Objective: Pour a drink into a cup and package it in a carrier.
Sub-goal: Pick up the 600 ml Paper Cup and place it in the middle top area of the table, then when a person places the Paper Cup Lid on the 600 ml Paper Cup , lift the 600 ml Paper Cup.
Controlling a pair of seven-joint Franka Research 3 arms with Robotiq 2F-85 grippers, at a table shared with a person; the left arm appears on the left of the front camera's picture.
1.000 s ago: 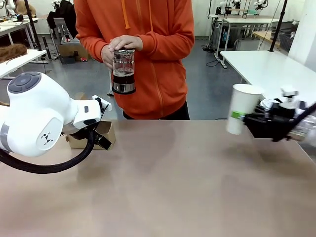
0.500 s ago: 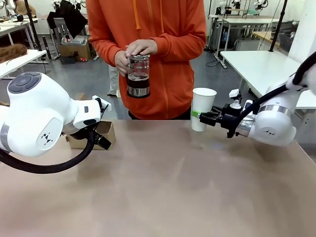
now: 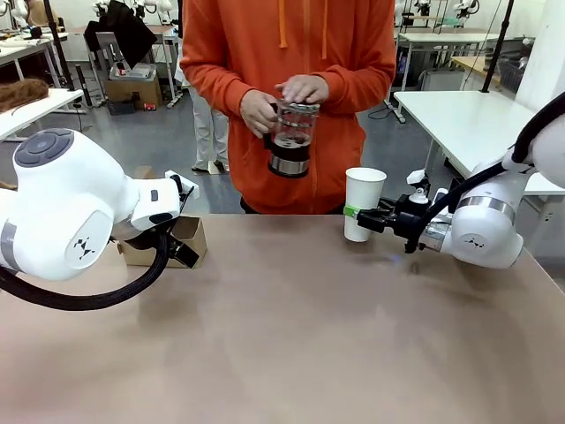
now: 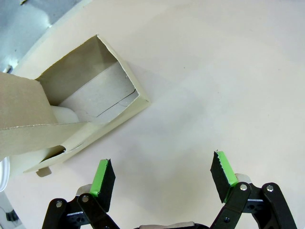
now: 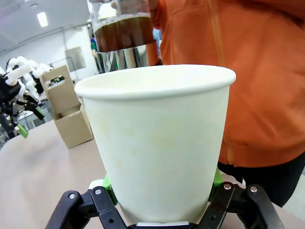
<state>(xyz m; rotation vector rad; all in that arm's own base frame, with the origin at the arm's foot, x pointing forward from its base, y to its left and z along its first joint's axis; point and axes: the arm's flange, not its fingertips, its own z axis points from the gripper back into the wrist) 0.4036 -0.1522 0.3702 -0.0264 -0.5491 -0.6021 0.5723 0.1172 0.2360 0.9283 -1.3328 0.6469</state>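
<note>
Front view: the right gripper is clamped on the lower wall of the open-topped white paper cup, which stands upright at the table's two o'clock. The person holds the glass press pot, with dark coffee inside, at the cup's eleven o'clock. The left gripper gapes wide and empty, with the cardboard carrier at its ten o'clock.
</note>
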